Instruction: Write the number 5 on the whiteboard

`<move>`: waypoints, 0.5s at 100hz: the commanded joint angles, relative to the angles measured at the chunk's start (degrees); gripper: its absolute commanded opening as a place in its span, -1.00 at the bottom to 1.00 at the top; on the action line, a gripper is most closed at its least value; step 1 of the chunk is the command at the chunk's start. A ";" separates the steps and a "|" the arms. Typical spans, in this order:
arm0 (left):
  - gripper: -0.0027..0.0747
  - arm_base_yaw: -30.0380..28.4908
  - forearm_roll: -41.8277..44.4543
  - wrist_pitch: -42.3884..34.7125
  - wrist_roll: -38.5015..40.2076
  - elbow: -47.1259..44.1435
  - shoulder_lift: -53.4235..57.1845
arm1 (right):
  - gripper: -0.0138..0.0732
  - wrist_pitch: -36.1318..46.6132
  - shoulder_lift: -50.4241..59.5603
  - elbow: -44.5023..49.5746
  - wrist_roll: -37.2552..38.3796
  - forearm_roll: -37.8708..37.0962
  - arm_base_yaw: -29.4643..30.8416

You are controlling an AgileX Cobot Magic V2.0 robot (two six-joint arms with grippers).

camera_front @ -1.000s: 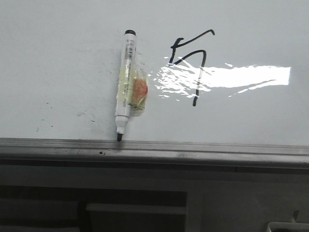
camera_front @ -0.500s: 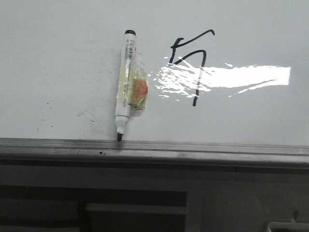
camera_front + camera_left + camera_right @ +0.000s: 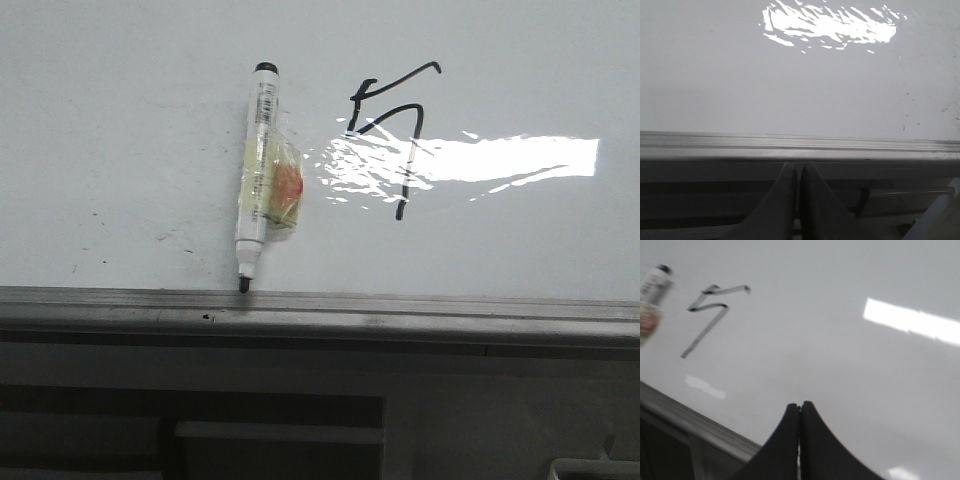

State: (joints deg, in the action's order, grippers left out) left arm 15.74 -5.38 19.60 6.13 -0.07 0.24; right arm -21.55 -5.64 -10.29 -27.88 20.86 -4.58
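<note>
My inventory, item by item.

Left tool (image 3: 798,172): I see its two fingers pressed together, nothing between them. It sits just off the grey frame edge of the whiteboard (image 3: 790,90), on the outer side of that edge, with the board surface stretching away beyond its tips.

Right tool (image 3: 799,412): fingers pressed together, holding nothing. It hangs over bare board near the frame edge; whether it touches the surface I cannot tell.

Number 5 (image 3: 392,135): thin black strokes, crooked and angular, drawn on the whiteboard. From the right tool it lies well apart, ahead of the tips and off to one side. Part of it crosses a bright glare patch (image 3: 500,160).

Marker (image 3: 256,175): uncapped, white barrel, lying flat on the board just beside the number 5, its dark tip touching or almost touching the frame edge. A clear wrap with a reddish spot clings to the barrel. It lies apart from both tools; the right wrist view catches only its blurred end.

Board surface: faint dark specks near the marker.
</note>
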 commanded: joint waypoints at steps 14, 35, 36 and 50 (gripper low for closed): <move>-0.98 -0.21 -0.75 -2.31 0.07 -1.23 1.42 | -0.83 4.29 -0.70 5.03 27.20 -20.09 5.27; -0.98 -0.21 -0.75 -2.31 0.07 -1.23 1.42 | -0.83 11.04 -0.70 12.26 32.94 -25.83 5.51; -0.98 -0.21 -0.75 -2.31 0.07 -1.23 1.42 | -0.83 10.39 -0.70 12.24 32.93 -26.52 5.51; -0.98 -0.21 -0.75 -2.31 0.07 -1.23 1.42 | -0.83 7.56 -0.70 12.24 32.93 -29.41 5.86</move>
State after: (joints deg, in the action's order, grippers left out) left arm 15.74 -5.38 19.60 6.13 -0.07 0.24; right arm -16.52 -5.64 0.68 4.51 -5.95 0.70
